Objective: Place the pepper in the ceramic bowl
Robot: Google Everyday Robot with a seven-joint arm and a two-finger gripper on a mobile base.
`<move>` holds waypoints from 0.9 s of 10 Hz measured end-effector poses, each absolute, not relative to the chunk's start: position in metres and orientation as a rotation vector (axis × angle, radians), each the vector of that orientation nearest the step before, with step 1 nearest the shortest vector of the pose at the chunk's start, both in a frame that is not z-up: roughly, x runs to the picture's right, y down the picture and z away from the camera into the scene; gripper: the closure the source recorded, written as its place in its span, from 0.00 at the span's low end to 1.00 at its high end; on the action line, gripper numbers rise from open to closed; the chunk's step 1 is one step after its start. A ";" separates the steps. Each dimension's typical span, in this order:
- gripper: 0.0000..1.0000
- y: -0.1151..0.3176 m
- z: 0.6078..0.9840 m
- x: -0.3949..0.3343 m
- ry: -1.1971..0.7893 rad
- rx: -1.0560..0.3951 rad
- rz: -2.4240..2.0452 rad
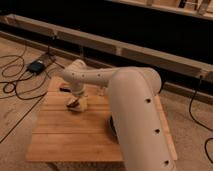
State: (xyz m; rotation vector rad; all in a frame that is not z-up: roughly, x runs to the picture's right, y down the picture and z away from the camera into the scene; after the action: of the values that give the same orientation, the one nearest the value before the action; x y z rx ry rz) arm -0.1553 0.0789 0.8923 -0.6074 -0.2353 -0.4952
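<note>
My gripper [76, 101] hangs low over the left middle of the wooden table [60, 140], at the end of the white arm [130, 110] that crosses the view. A small dark red-brown pepper [72, 104] shows right at the gripper's tip, close to the table top. I cannot tell whether it is held or lying there. A pale beige block [81, 103] is right beside it. Only a dark curved edge of the black ceramic bowl [111, 126] shows, to the right of the gripper. The arm hides the rest of it.
A flat dark bar [64, 89] lies on the table's far left, behind the gripper. Black cables [15, 90] and a small blue box [36, 66] lie on the floor to the left. A long low rail [125, 50] runs behind the table.
</note>
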 end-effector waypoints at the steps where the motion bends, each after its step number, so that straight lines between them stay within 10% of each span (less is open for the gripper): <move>1: 0.20 0.079 0.893 -0.154 -0.232 -0.609 -0.496; 5: 0.20 0.083 0.899 -0.148 -0.222 -0.618 -0.494; 9: 0.54 0.080 0.903 -0.143 -0.225 -0.624 -0.503</move>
State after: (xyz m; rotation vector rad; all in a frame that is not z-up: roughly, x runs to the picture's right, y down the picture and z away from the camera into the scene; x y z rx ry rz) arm -0.1433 0.0798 0.9034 -0.6244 -0.2246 -0.5032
